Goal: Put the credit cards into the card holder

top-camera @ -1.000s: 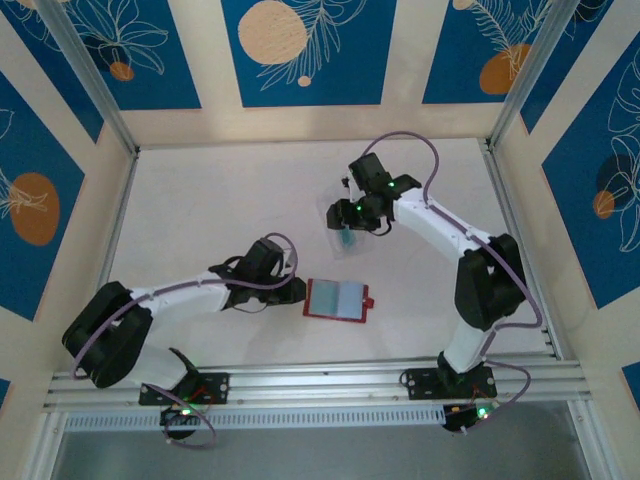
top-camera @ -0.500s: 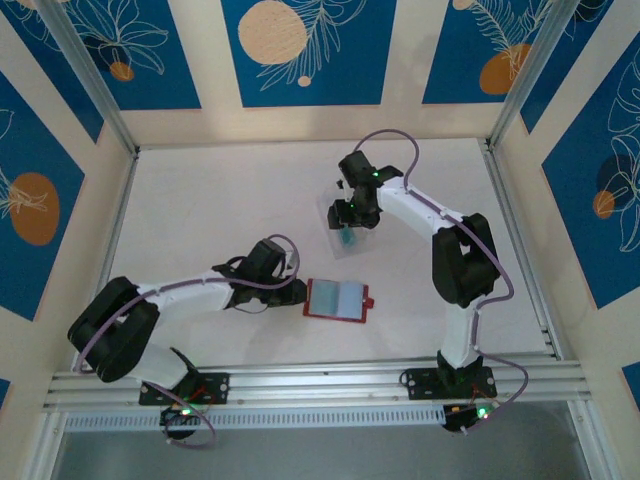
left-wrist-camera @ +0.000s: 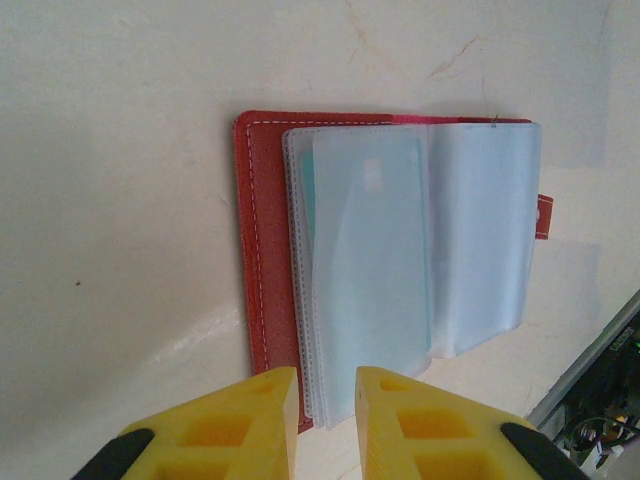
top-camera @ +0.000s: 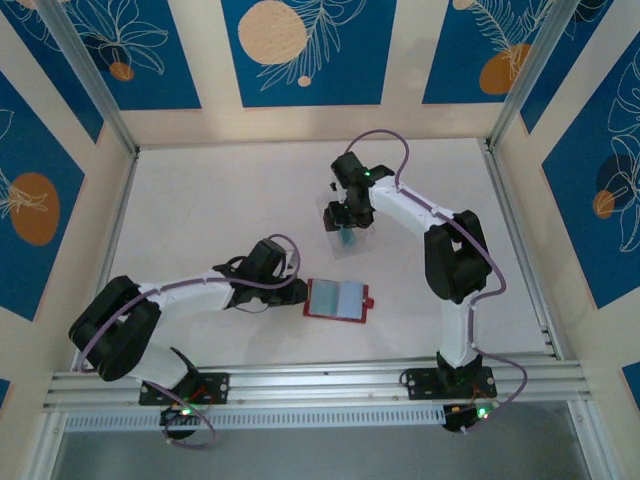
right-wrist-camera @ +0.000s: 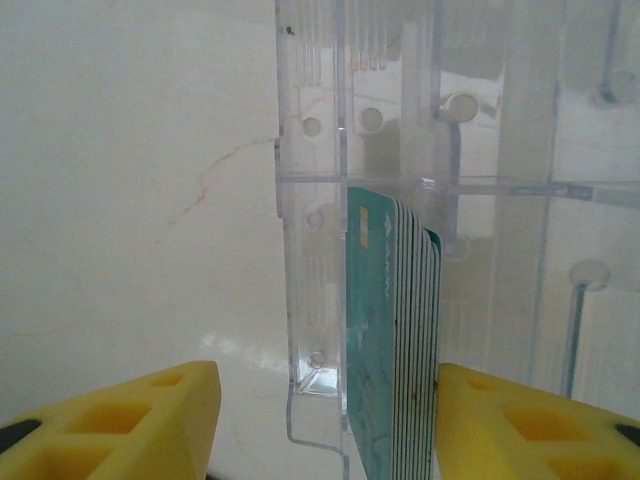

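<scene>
Red leather card holder (left-wrist-camera: 262,260) lies open on the tabletop (top-camera: 220,200), clear sleeves (left-wrist-camera: 480,230) fanned upward; one sleeve shows a teal tint (left-wrist-camera: 370,250), which I judge to be a card already seated; the other sleeves look empty; the credit cards (right-wrist-camera: 385,340) stand on edge as a stack inside the clear case (right-wrist-camera: 480,150), well apart from the holder at the far side; most of the task remains; right fingers (right-wrist-camera: 120,420) stand wide, straddling the stack without holding it; left fingers (left-wrist-camera: 240,420) sit narrow at the holder's near edge, and I cannot tell whether they pinch a sleeve; the case walls crowd the stack, likely hindering a clean single-card grasp.
</scene>
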Available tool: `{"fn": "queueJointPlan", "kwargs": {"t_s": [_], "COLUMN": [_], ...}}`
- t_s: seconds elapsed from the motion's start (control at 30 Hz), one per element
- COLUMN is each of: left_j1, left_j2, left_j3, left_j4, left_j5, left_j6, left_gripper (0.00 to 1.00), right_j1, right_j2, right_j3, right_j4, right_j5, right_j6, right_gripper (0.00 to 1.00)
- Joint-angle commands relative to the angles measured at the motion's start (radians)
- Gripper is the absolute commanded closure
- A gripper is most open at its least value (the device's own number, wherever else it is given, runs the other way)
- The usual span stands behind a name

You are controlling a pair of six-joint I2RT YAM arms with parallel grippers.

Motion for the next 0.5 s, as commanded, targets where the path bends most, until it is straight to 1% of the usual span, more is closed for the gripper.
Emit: {"fn": "queueJointPlan", "kwargs": {"t_s": [0.0,0.23,0.47], "left_j1": [0.008,0.01,0.01], "left_j2": [0.006,0.009,0.013], "left_j3": [0.001,-0.004,-0.006], "left_j4": [0.011,0.012,0.016], "left_j5": [0.013,0.012,0.012], "left_j6": [-0.002,0.001,0.001], "left_gripper": [0.78,0.78,0.79], "right_j1": [0.009,0.01,0.001], "right_j2": [0.009,-0.017,0.005], "right_j3": [0.031,0.025,0.033], "right_j4": [-0.027,-0.012,-0.014], "right_j5": [-0.034,-0.094,-0.164], "right_j6": [-0.014,-0.009,-0.016], "right_gripper": [0.44,0.45,0.45]}}
